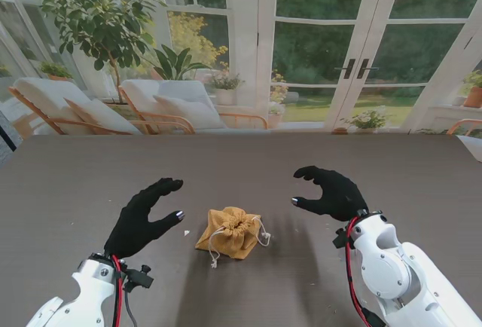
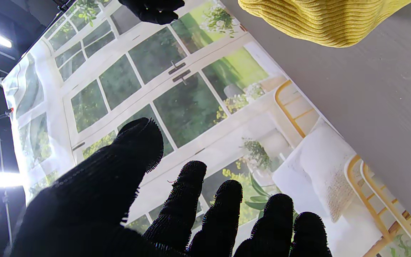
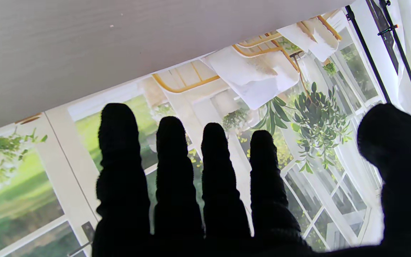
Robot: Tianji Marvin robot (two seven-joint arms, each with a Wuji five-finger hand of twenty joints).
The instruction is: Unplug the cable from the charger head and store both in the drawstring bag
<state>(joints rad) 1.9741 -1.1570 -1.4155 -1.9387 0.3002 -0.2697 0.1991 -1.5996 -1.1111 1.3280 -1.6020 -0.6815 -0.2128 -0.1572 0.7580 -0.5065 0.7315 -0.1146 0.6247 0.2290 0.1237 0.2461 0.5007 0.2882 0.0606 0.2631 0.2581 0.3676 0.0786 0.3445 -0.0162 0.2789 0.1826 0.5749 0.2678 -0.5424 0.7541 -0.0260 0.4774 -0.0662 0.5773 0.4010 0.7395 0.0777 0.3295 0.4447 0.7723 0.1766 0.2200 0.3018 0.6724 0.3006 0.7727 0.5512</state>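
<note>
Stand view: mustard drawstring bag [image 1: 231, 230] cinched, cords trailing, between spread, empty left hand [image 1: 143, 221] and right hand [image 1: 331, 191]

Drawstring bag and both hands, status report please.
Left hand open, right hand open. Drawstring bag cinched on table between them, untouched. Cable, charger not visible.

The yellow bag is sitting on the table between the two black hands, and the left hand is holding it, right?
Not quite. The yellow bag does sit on the table between the hands, but the left hand is open and apart from it, holding nothing. The stand's view shows the gap. The right hand is open too.
</note>
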